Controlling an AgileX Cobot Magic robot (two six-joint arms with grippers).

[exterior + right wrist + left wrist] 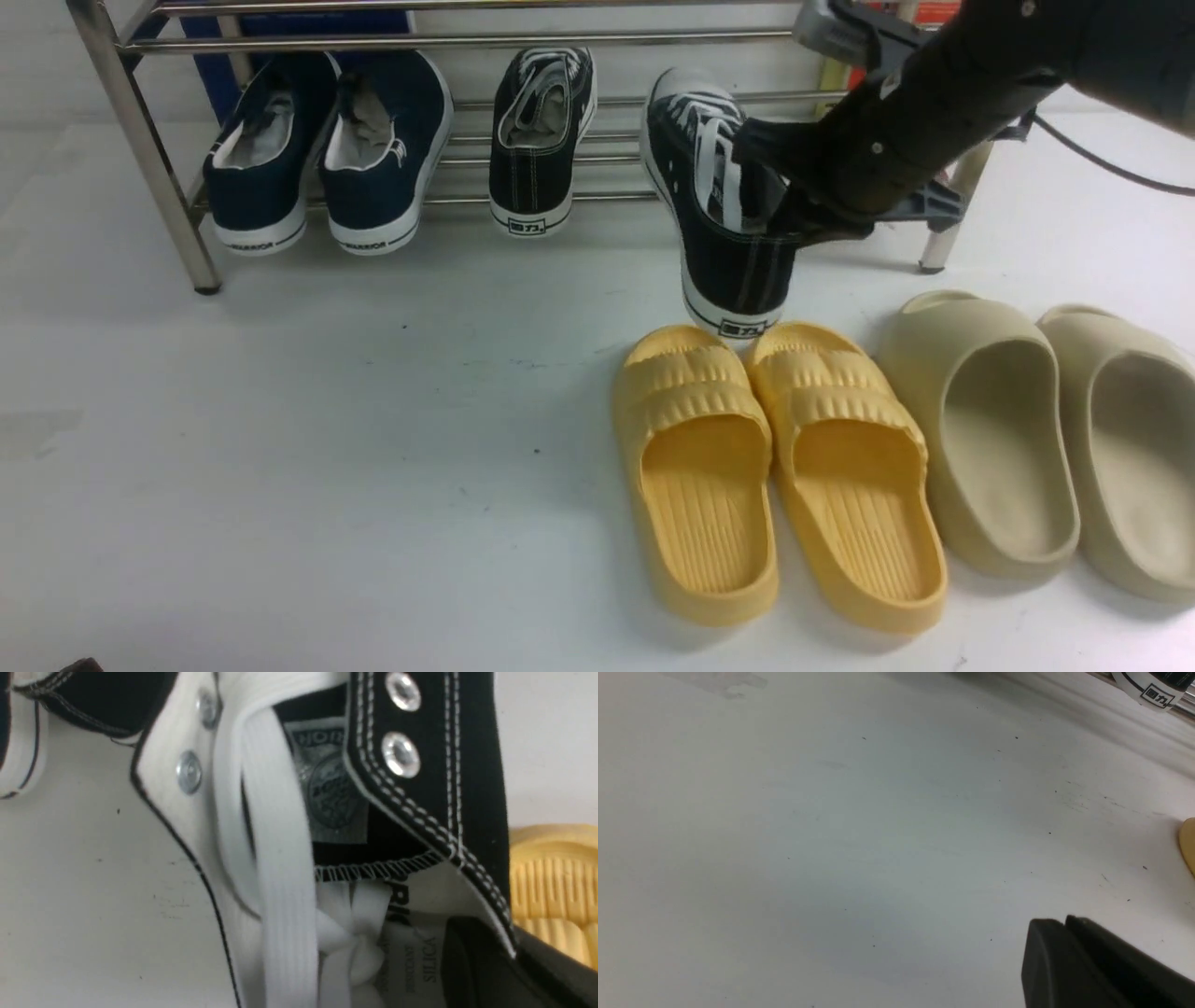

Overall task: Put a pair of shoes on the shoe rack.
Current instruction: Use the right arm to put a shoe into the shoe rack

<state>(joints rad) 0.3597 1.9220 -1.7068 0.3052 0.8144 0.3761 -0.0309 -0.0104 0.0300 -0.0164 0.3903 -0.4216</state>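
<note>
The right gripper (784,219) pinches one black sneaker (728,252) by its rim, toe up, just in front of the shoe rack (140,140), likely to join its twin (541,140) on the rack; the left gripper (1066,933) has its jaws together, empty

The fingertips of my right claw (794,217) straddle the rim of the black sneaker (733,233), my left claw (1066,927) shows only a dark corner cut off by the frame, its gap unreadable, and a yellow slide (1189,844) beyond it is a mere sliver.
</note>
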